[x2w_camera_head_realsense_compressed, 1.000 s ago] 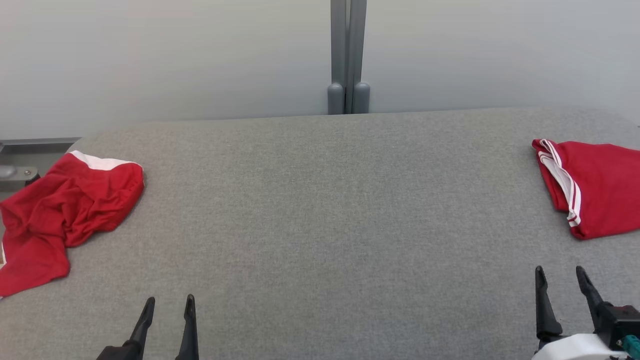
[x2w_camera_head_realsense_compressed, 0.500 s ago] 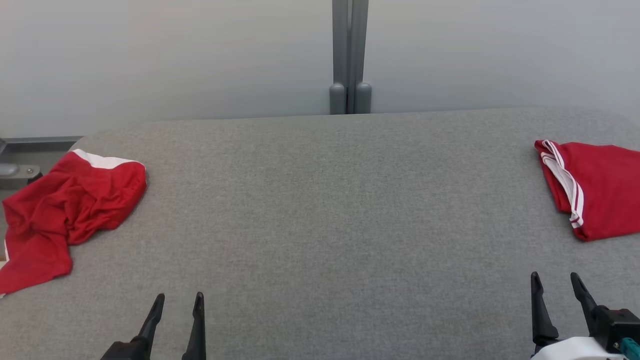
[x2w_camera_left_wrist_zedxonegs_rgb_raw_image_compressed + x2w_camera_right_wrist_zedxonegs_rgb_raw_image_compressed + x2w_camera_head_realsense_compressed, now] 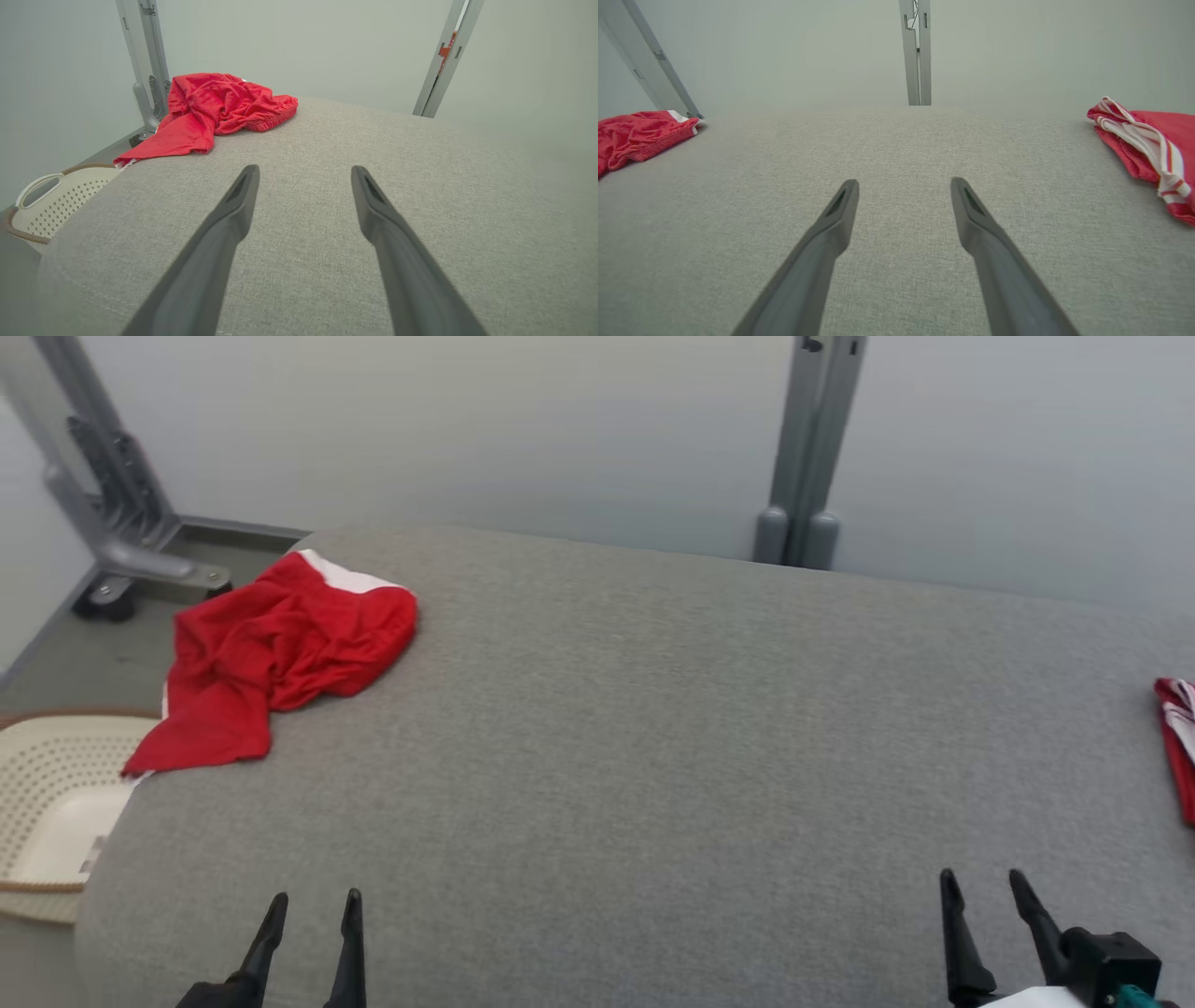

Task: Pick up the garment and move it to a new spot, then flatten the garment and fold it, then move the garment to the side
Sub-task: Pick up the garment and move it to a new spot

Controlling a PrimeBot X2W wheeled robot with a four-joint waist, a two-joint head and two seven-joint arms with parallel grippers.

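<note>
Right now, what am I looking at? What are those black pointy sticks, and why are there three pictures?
You are seeing through a robot's cameras. The black sticks are the fingers of its two grippers, which work as hands. The head view looks down from its head: the left gripper is at the lower left, the right gripper at the lower right. Each wrist view looks along one gripper's fingers. Both grippers are open and hold nothing. On the grey padded table lie a crumpled red garment at the far left and a red garment with white stripes at the right. A cream basket stands beside the table's left end.
</note>
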